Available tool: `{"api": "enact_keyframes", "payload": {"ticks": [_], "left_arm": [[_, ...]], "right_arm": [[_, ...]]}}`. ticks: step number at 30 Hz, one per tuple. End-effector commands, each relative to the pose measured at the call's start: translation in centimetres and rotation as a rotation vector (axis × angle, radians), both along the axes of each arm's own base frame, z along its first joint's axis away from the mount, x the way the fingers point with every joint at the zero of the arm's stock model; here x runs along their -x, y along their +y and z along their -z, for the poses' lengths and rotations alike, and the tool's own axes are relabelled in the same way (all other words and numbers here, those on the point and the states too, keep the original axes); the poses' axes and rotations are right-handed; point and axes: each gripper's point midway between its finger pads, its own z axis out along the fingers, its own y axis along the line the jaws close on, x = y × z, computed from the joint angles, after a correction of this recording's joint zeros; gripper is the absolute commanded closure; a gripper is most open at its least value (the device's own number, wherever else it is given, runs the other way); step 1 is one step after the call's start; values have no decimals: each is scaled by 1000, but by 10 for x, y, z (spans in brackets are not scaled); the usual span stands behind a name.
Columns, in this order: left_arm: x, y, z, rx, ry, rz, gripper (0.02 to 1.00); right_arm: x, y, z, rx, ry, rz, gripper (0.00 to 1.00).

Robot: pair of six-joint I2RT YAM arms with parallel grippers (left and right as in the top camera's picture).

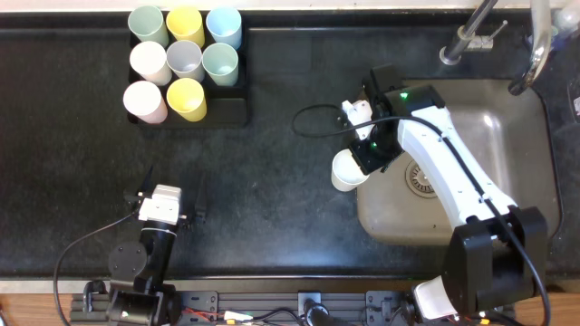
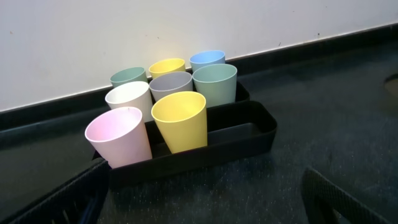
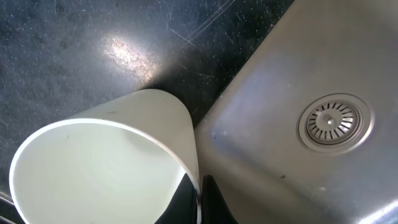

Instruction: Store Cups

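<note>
A black tray (image 1: 228, 110) at the back left holds several upright cups in pastel colours, among them a pink cup (image 1: 145, 101) and a yellow cup (image 1: 187, 99) in its front row. The front right slot (image 2: 245, 127) is bare. My right gripper (image 1: 364, 156) hangs at the sink's left rim, shut on the wall of a white cup (image 1: 346, 170), which is tilted with its mouth toward the wrist camera (image 3: 106, 168). My left gripper (image 1: 164, 206) rests low near the front left, open and holding nothing, facing the tray (image 2: 205, 149).
A steel sink (image 1: 507, 118) with a drain (image 3: 336, 121) takes up the right side, with a faucet (image 1: 467, 36) behind it. Dark countertop (image 1: 272, 199) stretches between the tray and the sink. A black cable (image 1: 313, 122) loops near the right arm.
</note>
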Motion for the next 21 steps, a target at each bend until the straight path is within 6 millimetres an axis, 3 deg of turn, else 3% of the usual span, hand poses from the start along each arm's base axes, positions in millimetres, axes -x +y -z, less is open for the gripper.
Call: {"api": "enact_keyframes", "payload": {"ticks": [1,5,9,13,17,21], "left_arm": [[0,1,-1,-13,-6,-4,18],[0,1,-1,-14,-6,-4,18],[0,1,-1,-14,-6,-4,18],[0,1,-1,-14,-6,-4,18],[0,1,-1,-14,-6,-4,18],[0,1,-1,-14,-6,-4,18]], "right_arm": [[-9,11,-14,-8,-46,-17,958],[-20,27,-56,-25,-120,-25,958],[-45,58,-138,-91,-305,0,958],[-56,101,-204,-198,-460,-36,956],[-67,151,-224,-316,-444,-56,958],[-99,173,-225,-274,-519,-71,956]]}}
